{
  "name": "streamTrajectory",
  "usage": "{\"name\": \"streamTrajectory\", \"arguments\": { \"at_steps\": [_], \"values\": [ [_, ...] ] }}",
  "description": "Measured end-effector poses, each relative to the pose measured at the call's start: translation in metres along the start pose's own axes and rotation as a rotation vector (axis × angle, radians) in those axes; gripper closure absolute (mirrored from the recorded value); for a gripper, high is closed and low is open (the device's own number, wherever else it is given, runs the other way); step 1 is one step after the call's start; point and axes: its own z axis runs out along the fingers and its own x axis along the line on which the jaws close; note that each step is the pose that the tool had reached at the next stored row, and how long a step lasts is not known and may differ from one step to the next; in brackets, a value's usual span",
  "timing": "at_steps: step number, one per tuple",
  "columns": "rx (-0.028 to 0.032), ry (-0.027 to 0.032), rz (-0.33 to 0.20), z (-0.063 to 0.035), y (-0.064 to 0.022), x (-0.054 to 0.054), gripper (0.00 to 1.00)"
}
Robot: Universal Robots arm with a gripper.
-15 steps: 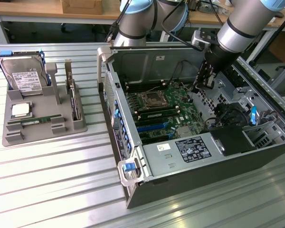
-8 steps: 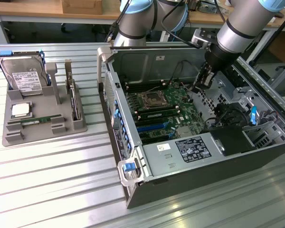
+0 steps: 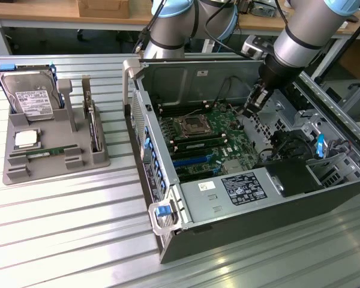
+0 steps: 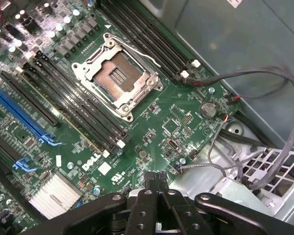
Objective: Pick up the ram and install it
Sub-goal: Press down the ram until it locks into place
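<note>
The ram, a thin green stick, lies flat in the front slot of the grey holder tray at the exterior view's left. My gripper hangs far from it, inside the open computer case, above the motherboard's edge on the exterior view's right. In the wrist view the gripper has its black fingertips pressed together with nothing between them. Below it lie the bare processor socket and long black memory slots on both sides of it.
The tray also holds a silver hard drive, a square processor chip and an upright expansion card. Loose cables run along the case wall near the gripper. A power supply and a black drive cage fill the case's front.
</note>
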Motion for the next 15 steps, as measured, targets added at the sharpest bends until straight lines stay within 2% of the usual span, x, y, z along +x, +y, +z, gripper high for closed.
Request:
{"name": "streamTrajectory", "arguments": {
  "at_steps": [3,5,15],
  "values": [
    [0.0054,-0.0062,0.058,0.0002,0.0000,0.0000,0.89],
    [0.0105,-0.0124,0.116,0.0005,0.0000,0.0000,0.89],
    [0.0275,-0.0324,0.304,0.0011,-0.0001,0.0001,0.89]
  ]
}}
